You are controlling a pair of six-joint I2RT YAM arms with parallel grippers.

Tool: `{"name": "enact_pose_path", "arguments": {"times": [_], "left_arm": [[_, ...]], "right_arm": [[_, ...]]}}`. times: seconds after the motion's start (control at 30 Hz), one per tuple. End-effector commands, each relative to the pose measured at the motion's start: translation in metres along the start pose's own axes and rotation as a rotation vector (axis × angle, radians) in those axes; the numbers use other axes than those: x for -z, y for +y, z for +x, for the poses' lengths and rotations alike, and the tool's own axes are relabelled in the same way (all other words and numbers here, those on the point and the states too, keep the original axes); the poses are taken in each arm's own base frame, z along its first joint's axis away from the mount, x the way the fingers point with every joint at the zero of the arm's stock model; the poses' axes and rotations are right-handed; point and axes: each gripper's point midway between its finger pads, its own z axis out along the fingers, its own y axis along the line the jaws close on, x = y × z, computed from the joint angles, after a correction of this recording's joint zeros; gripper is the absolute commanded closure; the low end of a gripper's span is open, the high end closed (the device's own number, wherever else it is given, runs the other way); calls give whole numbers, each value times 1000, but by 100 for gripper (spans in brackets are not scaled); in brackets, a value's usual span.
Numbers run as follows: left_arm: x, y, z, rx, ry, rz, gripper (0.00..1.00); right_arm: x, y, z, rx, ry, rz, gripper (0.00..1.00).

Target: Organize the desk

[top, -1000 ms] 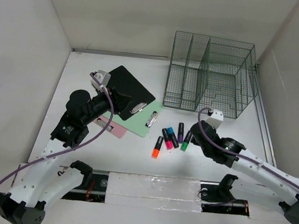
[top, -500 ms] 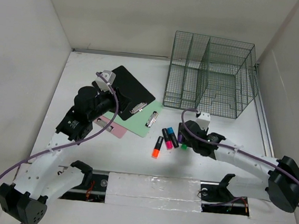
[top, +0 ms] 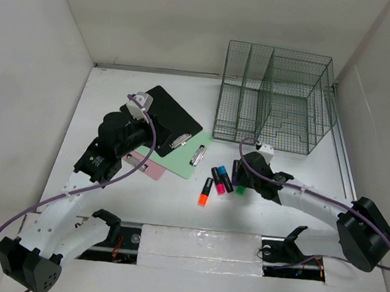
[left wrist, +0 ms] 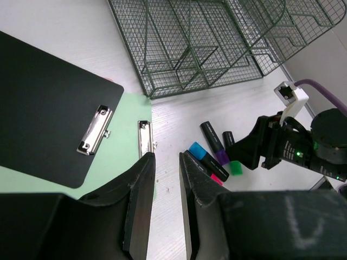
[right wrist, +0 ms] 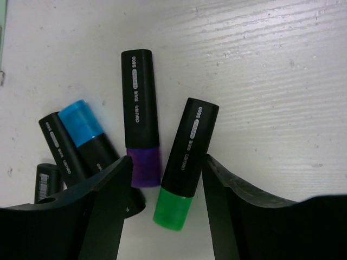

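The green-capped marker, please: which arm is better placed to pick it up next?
Right: the right gripper hangs open over the green-capped marker, jaws either side; the left gripper sits by the green clipboard, farther off.

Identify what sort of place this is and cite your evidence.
Probably a robotics lab's mock office workspace: a white desk boxed in by plain panels, clipboards and highlighters near a green wire-mesh organizer, two robot arms over it.

White back wall (top: 193, 21) rises behind the green wire rack (top: 275, 98); right wall (top: 384, 116) stands just beside the rack, left wall (top: 26, 102) well apart; lighting even
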Motion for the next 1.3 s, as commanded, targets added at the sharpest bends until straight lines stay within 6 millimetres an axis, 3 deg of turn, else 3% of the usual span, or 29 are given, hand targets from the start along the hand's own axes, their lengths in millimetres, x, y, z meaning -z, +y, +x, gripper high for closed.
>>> {"name": "enact_pose_path", "arguments": {"times": [0.0, 0.2, 0.33, 0.5, 0.57, 0.6, 0.73, 0.77, 0.8, 0.93, 1.03, 1.07, 1.13, 1.17, 1.2, 1.23, 1.27], "left_arm": [[5, -15, -24, -34, -64, 48, 79], [8, -16, -26, -38, -77, 55, 79], [10, -19, -26, -40, -78, 70, 79], [10, -20, -26, -42, -78, 73, 79], [12, -21, -28, -43, -89, 77, 79], [11, -20, -27, -40, -85, 73, 79], [13, -22, -27, -44, -88, 82, 78], [13, -22, -29, -44, -95, 80, 78], [13, -22, -29, -44, -95, 80, 78], [13, -25, -28, -43, -87, 95, 78], [14, -24, -31, -45, -99, 86, 78], [14, -22, -30, -43, -96, 78, 78], [14, -21, -28, -43, -91, 73, 78], [15, -22, -30, -46, -101, 77, 78], [16, -22, -31, -47, -107, 74, 78], [16, -22, -32, -47, -110, 70, 78], [16, -21, -32, -47, -106, 67, 78]], "right_arm": [[-9, 10, -10, -18, -15, -38, 40], [-18, -5, -1, -43, 16, 71, 52], [-18, -4, -1, -50, 4, 74, 59], [-22, 0, 0, -37, 17, 89, 57], [-23, -2, 6, -22, 32, 113, 71], [-22, 0, 6, -17, 32, 117, 89], [-9, 4, -11, -15, -35, 125, 94], [10, 7, -32, -29, -104, 109, 94], [10, 4, -35, -29, -120, 122, 94], [52, 43, -113, -25, -347, -43, 94], [65, 55, -155, 7, -445, -77, 93], [74, 64, -186, -18, -505, -101, 93], [64, 71, -206, 54, -528, -83, 93], [71, 75, -239, 36, -586, -83, 93], [68, 77, -253, 46, -598, -72, 94], [48, 78, -257, 103, -575, -34, 94], [45, 79, -269, 120, -583, -24, 94]]}}
